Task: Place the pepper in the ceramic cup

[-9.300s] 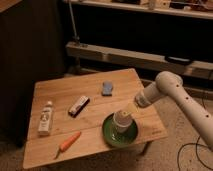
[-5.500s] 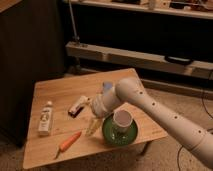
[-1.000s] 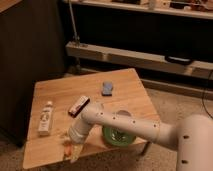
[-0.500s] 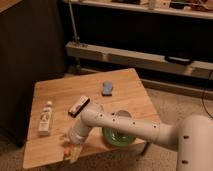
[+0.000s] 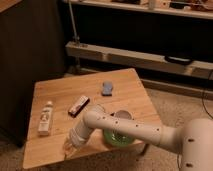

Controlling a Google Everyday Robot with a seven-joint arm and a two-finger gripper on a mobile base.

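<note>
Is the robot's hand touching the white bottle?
Apart. The camera view shows bare wood between the white bottle and the hand, which is down at the table's front edge.

The table (image 5: 55, 92) is pale matt wood, grain visible. The arm (image 5: 127, 129) has a smooth white plastic shell. The gripper (image 5: 70, 148), low at the table's front edge, looks pale and dull. Right of the fingers, the saucer (image 5: 116, 140) is glossy green and the ceramic cup (image 5: 123, 115) matt beige.

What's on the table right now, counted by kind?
White bottle: 1
Packet: 1
Blue pad: 1
Green saucer: 1
Ceramic cup: 1
Total: 5 in view.
Hand shut, low at the front of the table; pepper hidden.
</note>
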